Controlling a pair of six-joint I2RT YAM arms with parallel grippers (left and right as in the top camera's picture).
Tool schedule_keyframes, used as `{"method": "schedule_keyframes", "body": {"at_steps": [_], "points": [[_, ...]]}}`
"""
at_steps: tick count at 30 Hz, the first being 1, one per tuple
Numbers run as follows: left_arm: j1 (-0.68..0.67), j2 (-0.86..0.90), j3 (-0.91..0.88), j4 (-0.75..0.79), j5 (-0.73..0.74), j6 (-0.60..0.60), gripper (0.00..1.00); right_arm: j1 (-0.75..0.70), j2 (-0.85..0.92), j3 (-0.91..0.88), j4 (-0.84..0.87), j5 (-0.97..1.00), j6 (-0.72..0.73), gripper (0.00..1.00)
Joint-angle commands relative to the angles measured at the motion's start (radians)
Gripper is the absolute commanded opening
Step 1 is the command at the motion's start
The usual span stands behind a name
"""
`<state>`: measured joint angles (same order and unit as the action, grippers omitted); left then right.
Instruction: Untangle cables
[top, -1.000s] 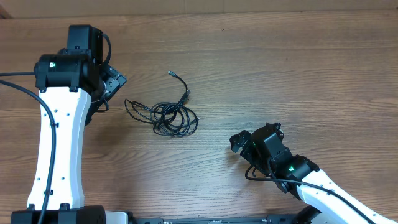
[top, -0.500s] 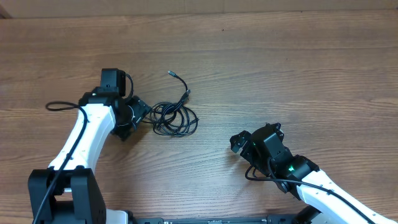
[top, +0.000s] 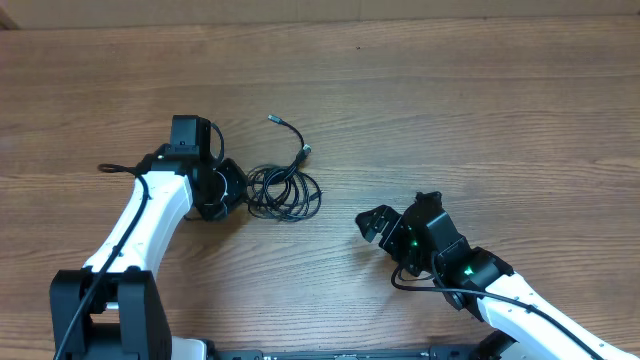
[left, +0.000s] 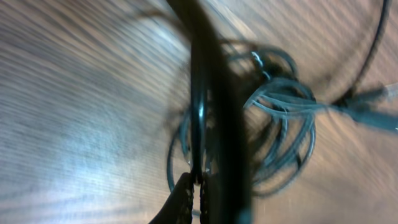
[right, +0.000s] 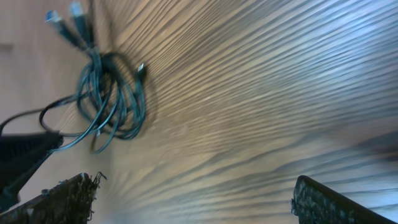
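Observation:
The cables (top: 287, 192) lie as one coiled black bundle at mid-table, with two plug ends trailing up toward the far side (top: 276, 118). At the bundle's left edge my left gripper (top: 238, 188) is low on the table. In the left wrist view its fingers (left: 184, 198) are pressed together on a thin strand (left: 198, 124), and the coil (left: 283, 124) lies just beyond. My right gripper (top: 374, 224) stands open to the right of the bundle with nothing between its fingers (right: 65, 199). From the right wrist view the coil (right: 112, 99) is ahead at upper left.
The wooden table (top: 480, 110) stretches bare to the far side and right. A thick black arm wire (top: 120, 168) loops out left of the left arm. The left gripper's tip (right: 22, 152) shows at the left edge of the right wrist view.
My left arm swung down and right to the bundle's left loop and shut on a strand there. The right gripper shifted slightly left and stayed open.

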<state>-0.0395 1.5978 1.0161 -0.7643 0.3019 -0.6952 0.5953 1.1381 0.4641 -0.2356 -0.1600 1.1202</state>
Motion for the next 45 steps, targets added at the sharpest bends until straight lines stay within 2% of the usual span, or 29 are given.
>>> {"method": "schedule_keyframes", "body": {"at_steps": [1, 3, 4, 6, 7, 9, 10, 14, 18, 20, 21, 23, 25, 27, 31, 33, 35, 39, 42, 45], "points": [[-0.007, -0.076, 0.125, -0.134, 0.085, 0.177, 0.04, -0.002, 0.002, 0.007, 0.075, -0.204, -0.012, 1.0], [-0.008, -0.128, 0.174, -0.206, 0.112, 0.215, 0.04, -0.002, 0.002, 0.007, 0.128, -0.266, -0.011, 1.0], [-0.032, -0.212, 0.211, -0.251, 0.172, 0.247, 0.04, -0.001, 0.002, 0.007, 0.187, -0.294, -0.01, 1.0], [-0.083, -0.298, 0.215, -0.248, 0.19, 0.245, 0.04, -0.001, 0.002, 0.007, 0.222, -0.295, -0.01, 1.0], [-0.105, -0.328, 0.215, -0.245, 0.19, 0.231, 0.04, -0.001, 0.002, 0.007, 0.236, -0.295, 0.013, 1.0], [-0.154, -0.371, 0.215, -0.219, 0.189, 0.129, 0.04, -0.001, 0.002, 0.007, 0.235, -0.296, 0.103, 1.0], [-0.186, -0.376, 0.215, -0.18, 0.189, 0.077, 0.04, 0.0, 0.002, 0.007, 0.235, -0.302, 0.185, 0.95], [-0.262, -0.375, 0.215, -0.081, 0.187, -0.034, 0.04, 0.001, 0.002, 0.007, 0.239, -0.302, 0.309, 0.87], [-0.321, -0.375, 0.214, -0.048, 0.169, -0.098, 0.04, 0.001, 0.002, 0.007, 0.258, -0.294, 0.438, 0.76], [-0.342, -0.375, 0.214, -0.046, 0.17, -0.167, 0.04, 0.001, 0.002, 0.007, 0.257, -0.241, 0.452, 0.73], [-0.358, -0.375, 0.214, -0.046, 0.171, -0.213, 0.04, 0.001, 0.002, 0.007, 0.258, -0.219, 0.466, 0.67], [-0.384, -0.375, 0.214, -0.042, 0.17, -0.23, 0.04, 0.001, 0.002, 0.007, 0.257, -0.214, 0.512, 0.58], [-0.4, -0.375, 0.214, -0.03, 0.17, -0.23, 0.04, 0.001, 0.002, 0.007, 0.259, -0.206, 0.512, 0.51], [-0.412, -0.375, 0.214, -0.001, 0.169, -0.23, 0.04, 0.001, 0.003, 0.007, 0.258, -0.207, 0.511, 0.4], [-0.411, -0.375, 0.215, 0.071, 0.17, -0.212, 0.04, 0.001, 0.003, 0.007, 0.254, -0.205, 0.491, 0.04], [-0.394, -0.376, 0.224, 0.098, 0.169, -0.144, 0.04, -0.002, 0.003, 0.007, 0.209, -0.168, 0.387, 0.04], [-0.373, -0.379, 0.248, 0.096, 0.17, -0.137, 0.04, -0.004, 0.003, 0.007, 0.145, -0.108, 0.326, 0.04], [-0.311, -0.422, 0.285, 0.096, 0.163, -0.04, 0.04, -0.016, 0.003, 0.007, 0.008, 0.08, 0.184, 0.04], [-0.244, -0.461, 0.285, 0.074, 0.158, -0.01, 0.04, -0.087, 0.0, 0.007, -0.111, 0.097, 0.05, 0.04], [-0.208, -0.47, 0.285, 0.053, 0.121, 0.024, 0.04, -0.144, -0.012, 0.008, -0.177, 0.1, 0.01, 0.04]]}}
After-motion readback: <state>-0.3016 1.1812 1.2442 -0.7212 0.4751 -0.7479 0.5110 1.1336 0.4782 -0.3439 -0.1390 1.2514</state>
